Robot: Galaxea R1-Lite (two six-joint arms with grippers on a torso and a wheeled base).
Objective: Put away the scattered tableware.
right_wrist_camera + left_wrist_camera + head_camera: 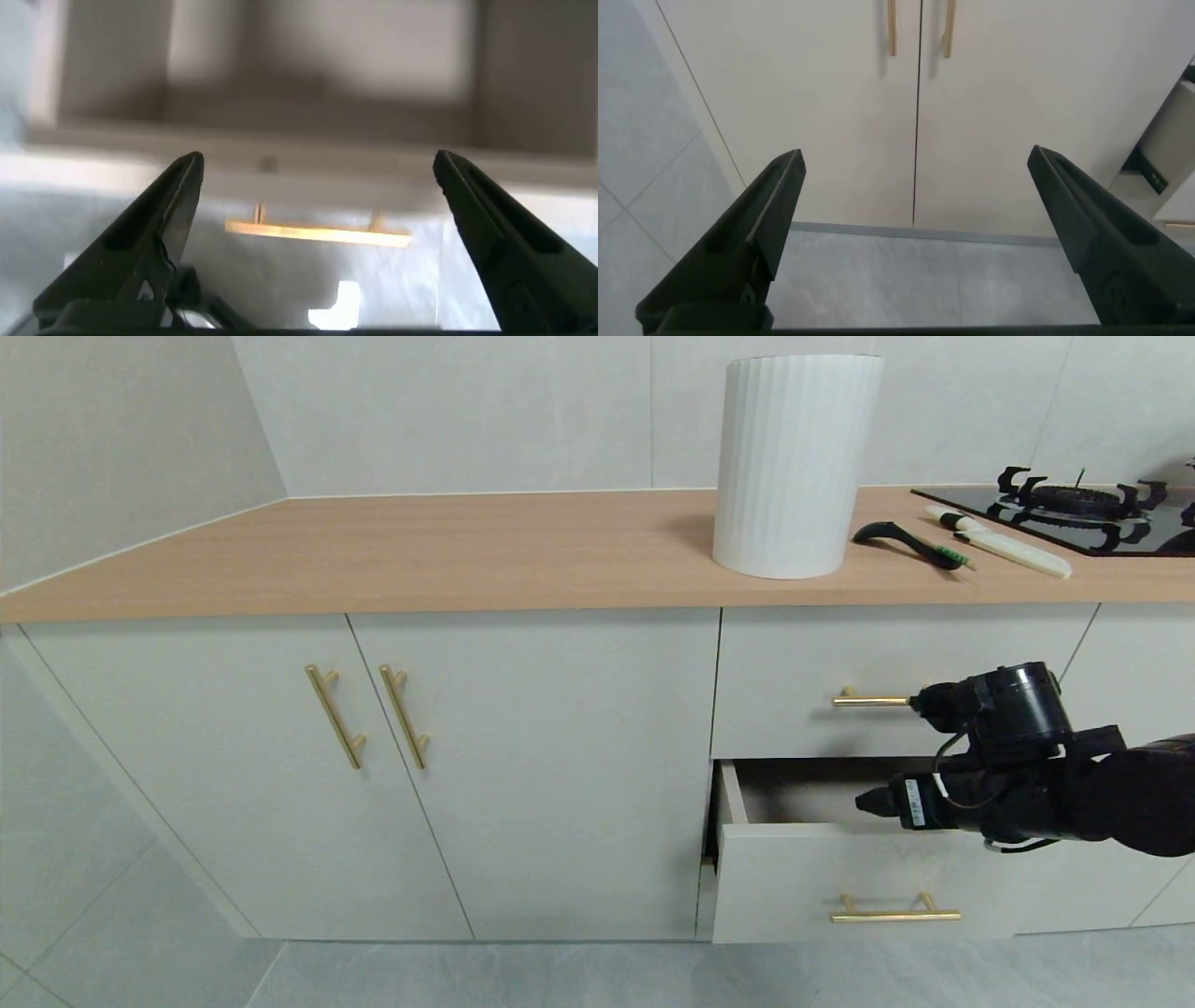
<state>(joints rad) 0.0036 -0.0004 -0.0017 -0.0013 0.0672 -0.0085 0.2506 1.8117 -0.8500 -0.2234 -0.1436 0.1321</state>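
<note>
While lower drawer (840, 873) stands open, right jaws wide over it; left jaws wide; label (914, 803) unreadable.

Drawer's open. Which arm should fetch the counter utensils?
Right, probably: the right gripper hangs open over the drawer, below the black spoon and white knife on the counter. The left gripper faces the cabinet doors, farther left.

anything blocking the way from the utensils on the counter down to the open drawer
Nothing visible does. The black curved spoon and cream-bladed knife lie on the wooden counter above the pulled-out white lower drawer; the open right claw hangs over its front.
</note>
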